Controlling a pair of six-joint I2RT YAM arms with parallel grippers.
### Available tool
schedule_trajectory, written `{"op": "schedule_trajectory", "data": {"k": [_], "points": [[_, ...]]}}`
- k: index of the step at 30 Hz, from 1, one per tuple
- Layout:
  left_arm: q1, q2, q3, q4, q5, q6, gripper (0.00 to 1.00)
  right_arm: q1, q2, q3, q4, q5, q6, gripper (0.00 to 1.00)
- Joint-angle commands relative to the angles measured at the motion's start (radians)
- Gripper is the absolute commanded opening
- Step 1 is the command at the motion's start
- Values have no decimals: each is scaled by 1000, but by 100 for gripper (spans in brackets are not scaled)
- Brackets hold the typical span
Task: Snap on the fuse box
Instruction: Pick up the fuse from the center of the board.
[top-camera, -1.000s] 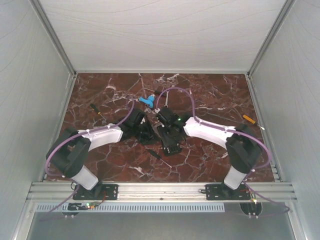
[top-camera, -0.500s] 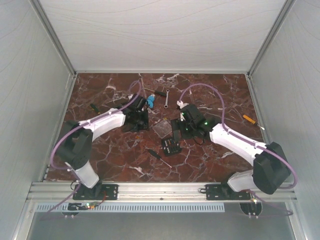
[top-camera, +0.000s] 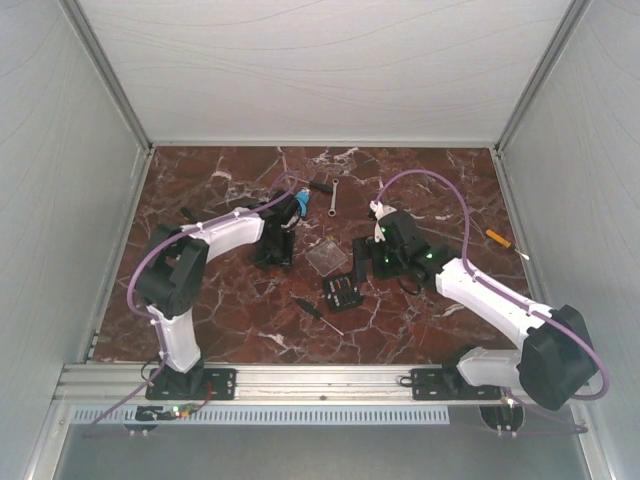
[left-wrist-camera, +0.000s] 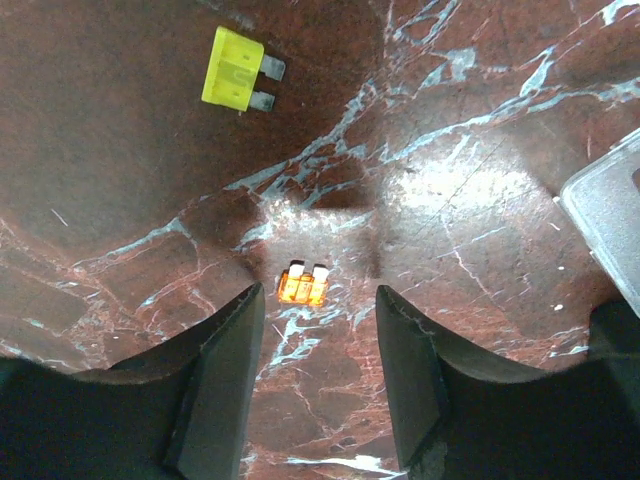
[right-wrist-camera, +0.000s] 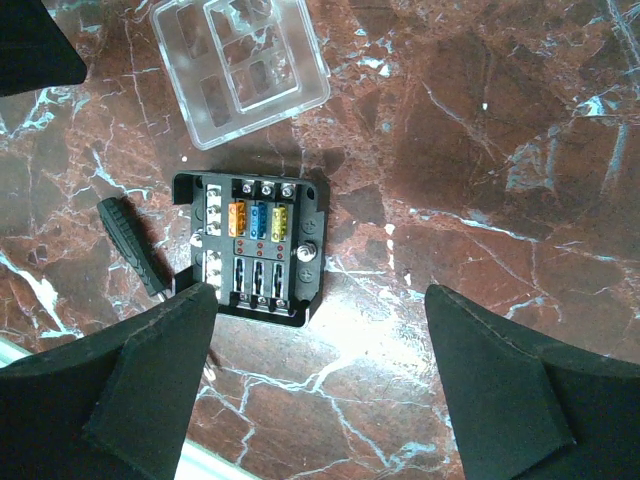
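Note:
The fuse box (top-camera: 341, 293) is a small black square box lying flat on the marble; in the right wrist view (right-wrist-camera: 252, 247) it shows orange, blue and yellow fuses in its slots. Its clear square lid (top-camera: 325, 256) lies separately just behind it, also seen in the right wrist view (right-wrist-camera: 240, 62). My right gripper (right-wrist-camera: 320, 300) is open and empty above the table, the box just ahead of its left finger; from above it (top-camera: 362, 262) hovers right of the lid. My left gripper (left-wrist-camera: 320, 305) is open and empty over a loose orange fuse (left-wrist-camera: 303, 285), left of the lid (top-camera: 275, 250).
A loose yellow fuse (left-wrist-camera: 238, 83) lies ahead of the left gripper. A black-handled screwdriver (top-camera: 318, 312) lies beside the box. A blue plastic piece (top-camera: 297, 203) and a small wrench (top-camera: 333, 197) lie at the back. An orange tool (top-camera: 497, 238) lies far right.
Both grippers have drawn back from the centre, left to the left and back, right to the right. The fuse box and clear lid, covered before, now lie uncovered and apart.

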Motion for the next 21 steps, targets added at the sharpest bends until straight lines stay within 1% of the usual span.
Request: {"op": "schedule_trajectory", "data": {"k": [1,15,18,21], "points": [[14,35,53,-31,15,35,48,-6,-40,-14,42,-1,-15,83],[7,100,78,-83,-17,31,35,-8,-44,-16,43,1,-15,84],[-12,112,76,-107,-44,21,35,-8,-42,-16,43,3,-15,84],[-17,111,54,-109,-14,13,35,-8,-38,-16,44,0,-13,84]]}}
